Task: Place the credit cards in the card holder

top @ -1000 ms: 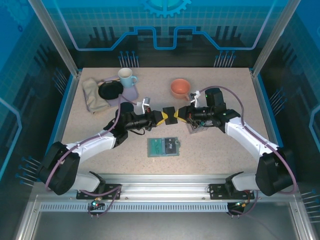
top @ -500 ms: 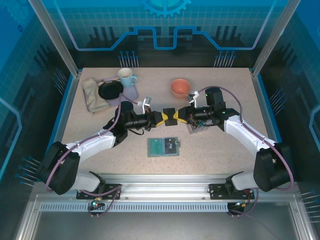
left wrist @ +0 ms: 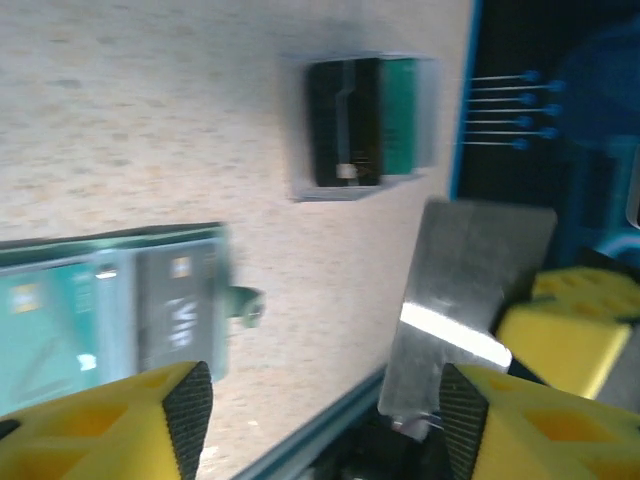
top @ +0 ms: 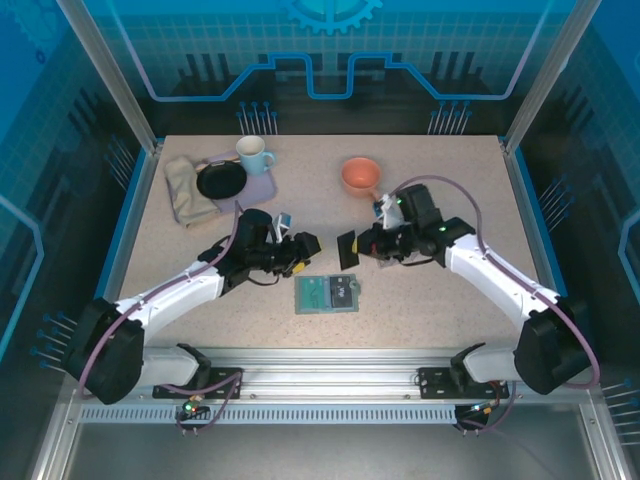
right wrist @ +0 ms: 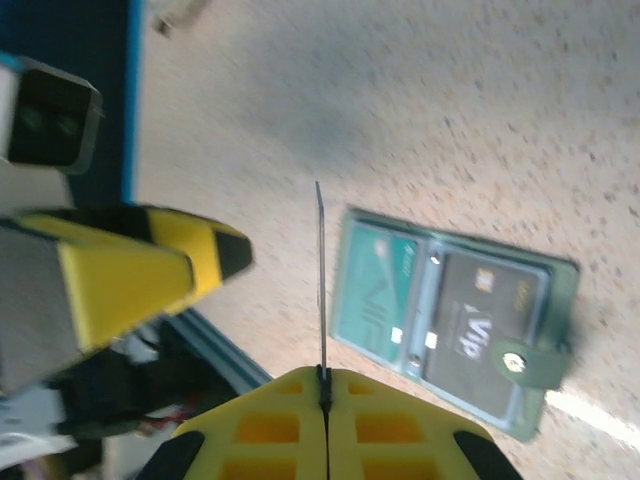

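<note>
Above the speckled beige worktop (top: 450, 190), the right hand (top: 356, 248) pinches a thin dark rectangular plastic credit card (top: 346, 249), held upright with the fingers pressed together on its edge. Just beside it and facing it, the left hand (top: 301, 252) is spread and holds nothing. Nearer the arms' bases, the flat grey-green folding card holder (top: 328, 293) lies open on the worktop, with a teal card (right wrist: 375, 285) and a dark card (right wrist: 480, 300) inside.

Speckled beige table (top: 425, 318), enclosed by blue patterned walls (top: 330, 70).
</note>
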